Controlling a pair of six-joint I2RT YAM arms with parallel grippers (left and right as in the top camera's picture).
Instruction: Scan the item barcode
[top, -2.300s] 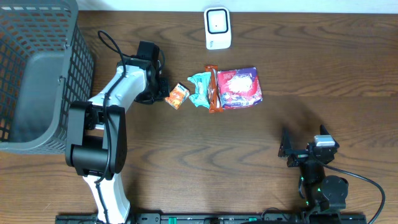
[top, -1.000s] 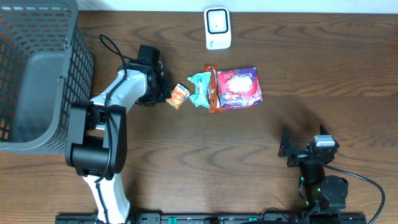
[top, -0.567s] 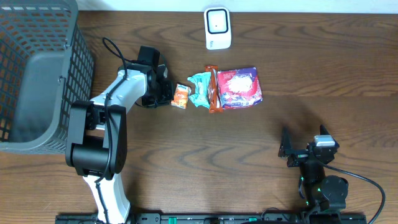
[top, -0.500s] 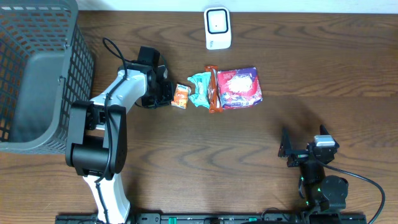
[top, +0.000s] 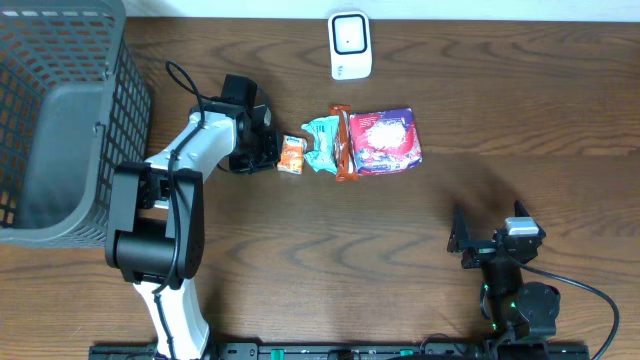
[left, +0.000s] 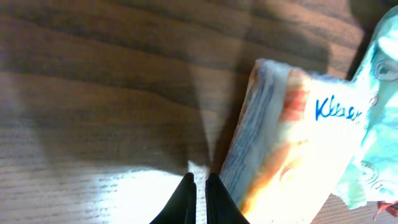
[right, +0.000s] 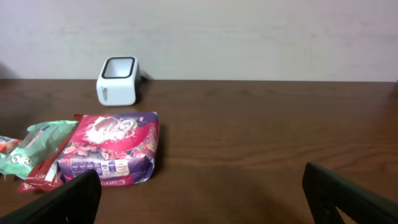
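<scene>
Overhead: left gripper (top: 268, 152) shut, empty, tips at the edge of the tissue pack (top: 291, 155), which lies left of the scanner (top: 350, 45) and nearer the robot. Pushing the pack straight. Next: open, straddle pack, lift barcode toward scanner. Right gripper (right: 202, 193) spread wide, idle, right of scanner.

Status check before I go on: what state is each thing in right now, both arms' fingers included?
left gripper: fingers shut, nothing between them, right beside the tissue pack
tissue pack: lying down, not gripped
right gripper: fingers open, empty
scanner: standing upright, no item in front of it
basket: upright, nothing seen inside
purple bag: lying flat
teal packet: crumpled, lying between the tissue pack and the purple bag
</scene>
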